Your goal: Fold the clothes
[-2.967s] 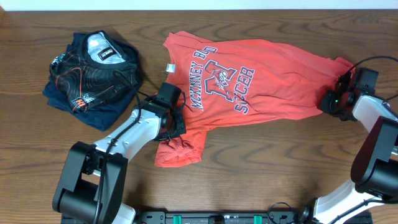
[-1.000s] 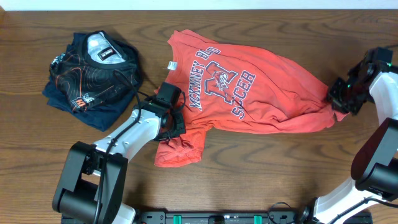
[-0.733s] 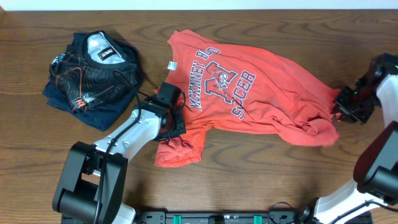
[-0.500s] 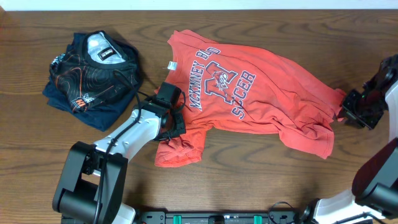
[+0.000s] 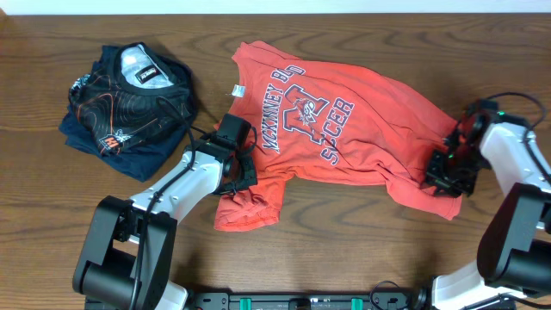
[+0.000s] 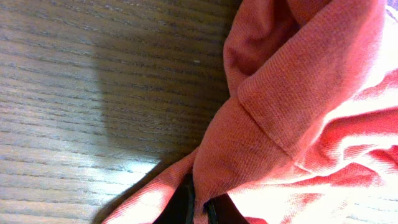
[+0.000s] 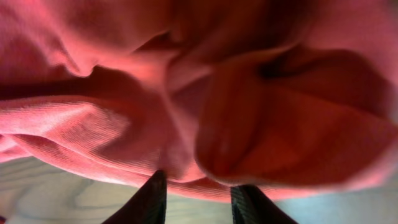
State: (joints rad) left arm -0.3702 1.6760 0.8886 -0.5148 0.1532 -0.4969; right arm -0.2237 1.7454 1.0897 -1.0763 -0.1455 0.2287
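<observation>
T-shirt [image 5: 344,112], coral-red, lies mid-table with the chest print up. Its long axis runs left to right, collar at the left end and hem at the right, drooping slightly nearer. At the near-left sleeve the left gripper [image 5: 239,172] is clenched on a fold; its wrist view shows cloth pinched at the dark tips. At the bunched near-right hem corner sits the right gripper [image 5: 446,175]. Its 2 fingers [image 7: 152,199] stand apart with nothing pinched, and the rumpled hem lies just ahead of the tips. Judgement: the right arm is nearer the hem, so the next grab means reaching forward into that bunch. The navy garment [image 5: 129,103] lies close beside the T-shirt, far left.
</observation>
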